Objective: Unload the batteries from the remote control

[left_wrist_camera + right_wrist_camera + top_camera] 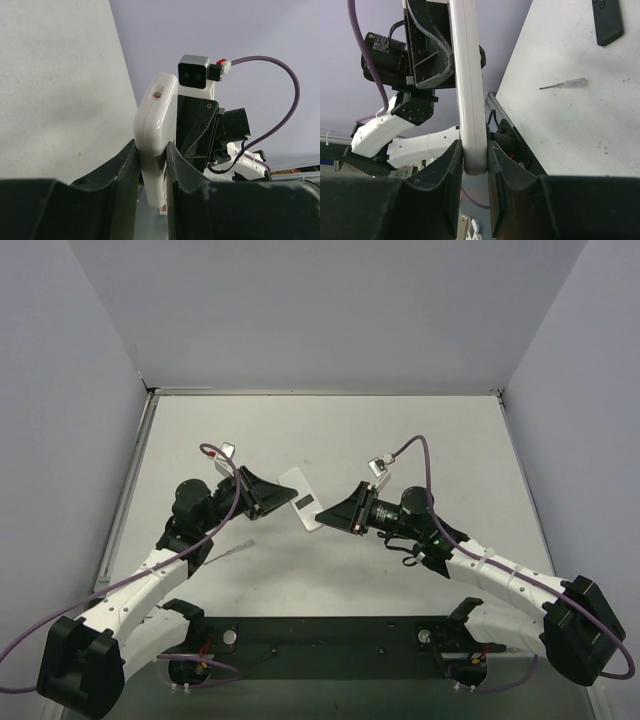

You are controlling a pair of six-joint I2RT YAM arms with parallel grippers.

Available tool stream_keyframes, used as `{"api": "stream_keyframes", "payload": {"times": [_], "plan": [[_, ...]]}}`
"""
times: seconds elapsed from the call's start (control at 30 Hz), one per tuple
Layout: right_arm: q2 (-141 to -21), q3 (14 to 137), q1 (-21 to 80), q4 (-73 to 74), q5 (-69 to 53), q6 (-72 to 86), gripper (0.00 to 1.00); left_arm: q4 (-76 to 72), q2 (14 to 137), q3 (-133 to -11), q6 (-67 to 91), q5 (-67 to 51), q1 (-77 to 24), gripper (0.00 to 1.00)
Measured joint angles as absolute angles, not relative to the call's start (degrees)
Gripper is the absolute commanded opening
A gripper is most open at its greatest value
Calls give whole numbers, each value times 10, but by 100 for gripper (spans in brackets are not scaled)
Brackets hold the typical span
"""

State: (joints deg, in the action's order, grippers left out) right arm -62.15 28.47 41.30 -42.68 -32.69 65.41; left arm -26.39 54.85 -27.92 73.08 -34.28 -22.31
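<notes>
Remote control [296,487] aloft between both arms, left tool [151,150] and right tool [475,150] each clamped on one end

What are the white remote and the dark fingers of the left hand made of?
The remote looks like glossy white moulded plastic: rounded edges, soft highlights. The left hand has fingers of seemingly matte black plastic: dull, slightly grainy.

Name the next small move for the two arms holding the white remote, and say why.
Probably open the right gripper to let go of the remote, leaving the left gripper to hold it. The left gripper and right gripper each clamp one end, holding it in the air, and the recess faces up; no batteries are visible outside it.
</notes>
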Motion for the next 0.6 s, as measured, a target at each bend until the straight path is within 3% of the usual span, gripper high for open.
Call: {"api": "stream_keyframes", "payload": {"times": [0.17,0.27,0.6], "plan": [[-622,285,408,-410,-329,651,48,-265,548,-274,730,-339,-224,0],[-621,285,401,-379,-318,649,61,-264,550,-272,715,-330,-224,0],[-633,301,397,-265,-272,639,72,-268,599,-237,650,-281,-224,0]]}}
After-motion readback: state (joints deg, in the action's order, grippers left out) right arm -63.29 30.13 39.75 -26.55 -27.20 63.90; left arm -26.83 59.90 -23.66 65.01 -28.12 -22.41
